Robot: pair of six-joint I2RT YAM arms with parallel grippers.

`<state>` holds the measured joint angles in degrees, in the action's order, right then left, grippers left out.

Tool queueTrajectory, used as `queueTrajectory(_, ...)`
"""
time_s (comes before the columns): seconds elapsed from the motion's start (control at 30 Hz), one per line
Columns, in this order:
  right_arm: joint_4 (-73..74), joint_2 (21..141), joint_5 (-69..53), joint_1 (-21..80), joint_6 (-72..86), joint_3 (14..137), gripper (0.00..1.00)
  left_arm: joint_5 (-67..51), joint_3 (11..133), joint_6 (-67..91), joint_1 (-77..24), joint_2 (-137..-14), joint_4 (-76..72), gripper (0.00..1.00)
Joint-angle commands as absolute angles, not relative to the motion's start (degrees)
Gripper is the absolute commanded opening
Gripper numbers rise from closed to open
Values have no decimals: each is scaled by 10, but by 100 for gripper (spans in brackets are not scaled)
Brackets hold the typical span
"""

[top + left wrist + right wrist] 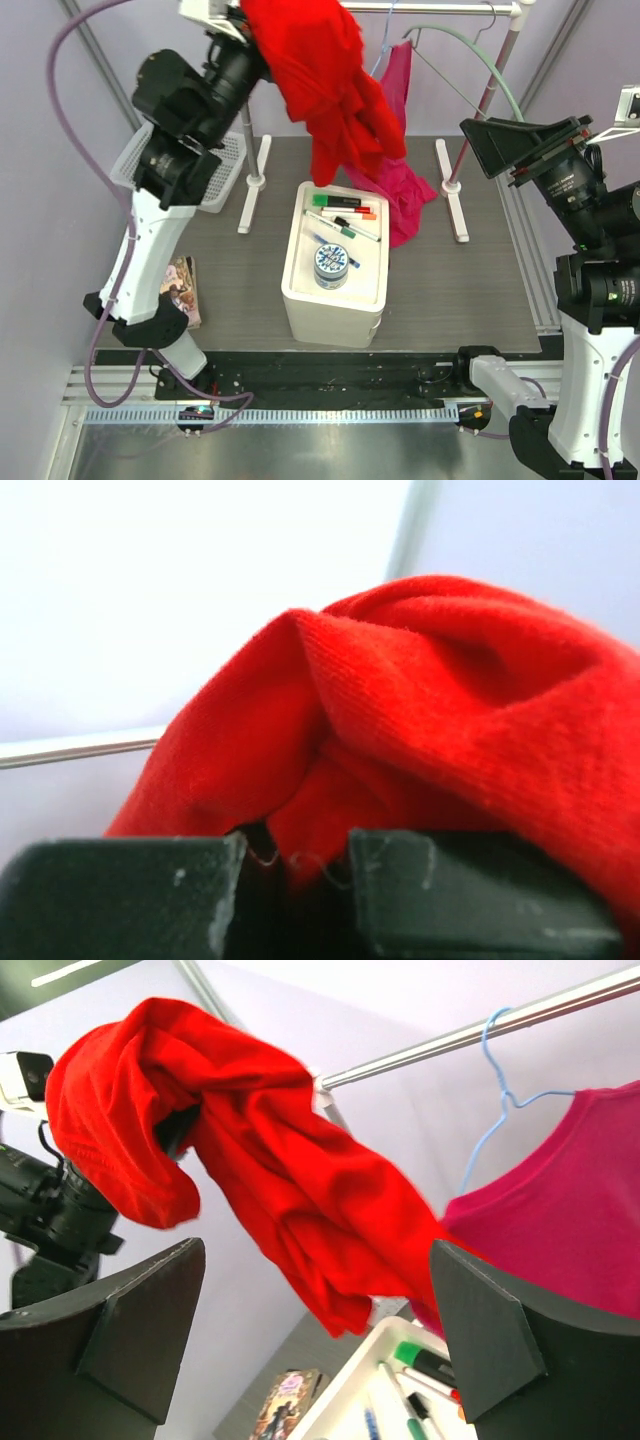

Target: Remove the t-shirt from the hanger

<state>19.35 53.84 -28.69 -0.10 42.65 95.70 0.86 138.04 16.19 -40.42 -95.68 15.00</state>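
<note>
High at the back left of the table, just under the clothes rail (440, 7): red t-shirt (330, 90) bunched and pinched between the closed fingers (120, 895) of the left gripper (290, 880), with no hanger to be seen inside it. Draped down from there toward the middle, low end above the closed white box (335, 310) with markers (345, 210) on its lid, and against or just in front of the magenta t-shirt (560, 1220) on its blue hanger (495, 1110). Right gripper (315, 1300) spread wide and empty, well off to the right, aimed at the rack.

Seemingly almost done; only carrying clear and setting down left. Several ways to go wrong from here. Tail of red cloth dragged across the magenta t-shirt: enough to tug that one off its hanger or slide the hanger along the rail. Fold snagged on the rail end beside the grip: cannot tell whether touching. Pinched by a small wad of knit only, so likely to slip free on a jerk or snag and drop onto the box among the markers.
</note>
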Motion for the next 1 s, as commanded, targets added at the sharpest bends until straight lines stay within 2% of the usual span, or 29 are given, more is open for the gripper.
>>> queueTrajectory(0.0, 215, 543, -258, 0, 370, 969, 100, 10, 1385, 161, -298, -930, 212, 0)
queueTrajectory(0.23, 215, 562, -265, 0, 361, 959, 100, -77, 1325, 247, -63, -898, 207, 0)
queueTrajectory(0.43, 216, 584, -269, 30, 358, 956, 100, -152, 1320, 345, 59, -949, 182, 0)
queueTrajectory(0.7, 220, 589, -263, 59, 341, 947, 100, -145, 1369, 355, 81, -1033, 178, 0)
queueTrajectory(0.87, 222, 584, -257, 73, 329, 943, 100, -145, 1334, 382, 83, -1056, 128, 0)
queueTrajectory(0.97, 233, 580, -244, 90, 315, 946, 100, -140, 1375, 375, 84, -1094, 155, 0)
